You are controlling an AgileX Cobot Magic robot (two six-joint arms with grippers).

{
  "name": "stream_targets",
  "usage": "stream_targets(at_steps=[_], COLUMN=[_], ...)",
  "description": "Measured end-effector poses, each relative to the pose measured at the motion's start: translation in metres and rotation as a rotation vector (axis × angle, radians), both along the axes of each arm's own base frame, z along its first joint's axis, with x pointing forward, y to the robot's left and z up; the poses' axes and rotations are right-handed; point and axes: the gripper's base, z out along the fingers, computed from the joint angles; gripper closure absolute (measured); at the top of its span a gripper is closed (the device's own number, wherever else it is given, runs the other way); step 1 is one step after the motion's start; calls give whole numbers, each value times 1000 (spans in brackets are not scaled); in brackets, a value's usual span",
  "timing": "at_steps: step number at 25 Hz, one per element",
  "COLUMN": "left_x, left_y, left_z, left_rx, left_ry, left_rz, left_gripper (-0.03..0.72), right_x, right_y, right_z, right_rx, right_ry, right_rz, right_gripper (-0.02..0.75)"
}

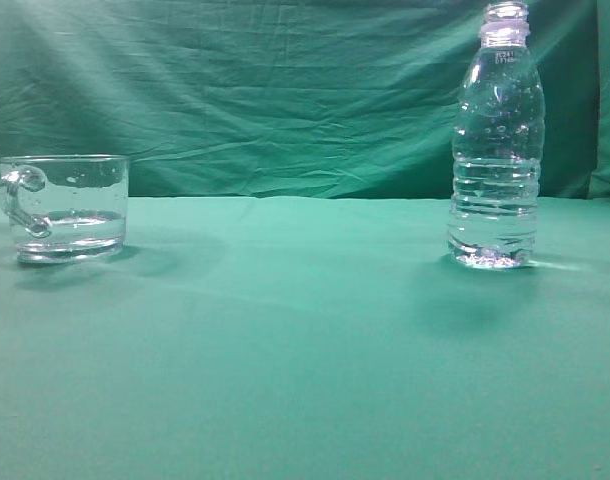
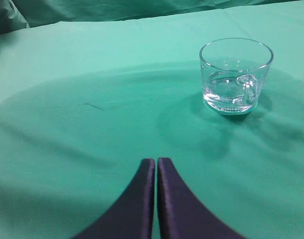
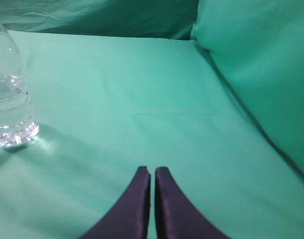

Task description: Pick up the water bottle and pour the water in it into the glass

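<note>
The water bottle (image 1: 496, 140) stands upright and uncapped on the right of the green table; its lower body also shows at the left edge of the right wrist view (image 3: 10, 99). The water shows as glints in its lower half. The glass (image 1: 67, 206), a short clear mug with a looped handle, stands at the left and holds a little water; it also shows in the left wrist view (image 2: 235, 75). My left gripper (image 2: 156, 160) is shut and empty, well short of the glass. My right gripper (image 3: 152, 170) is shut and empty, to the right of the bottle. Neither gripper shows in the exterior view.
A green cloth (image 1: 305, 350) covers the table and hangs as a backdrop (image 1: 265, 90). A raised fold of cloth (image 3: 261, 64) stands along the right side in the right wrist view.
</note>
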Motion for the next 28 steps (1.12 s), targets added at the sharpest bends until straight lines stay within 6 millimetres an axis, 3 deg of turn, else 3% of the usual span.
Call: stream_targets(at_steps=[28], left_x=[0], left_y=[0], left_z=[0], left_rx=[0], left_ry=[0], left_rz=[0], left_gripper=[688], right_x=[-1], right_y=[0], right_z=[-3], right_rx=[1], right_ry=[29], right_rz=[2], right_gripper=[738])
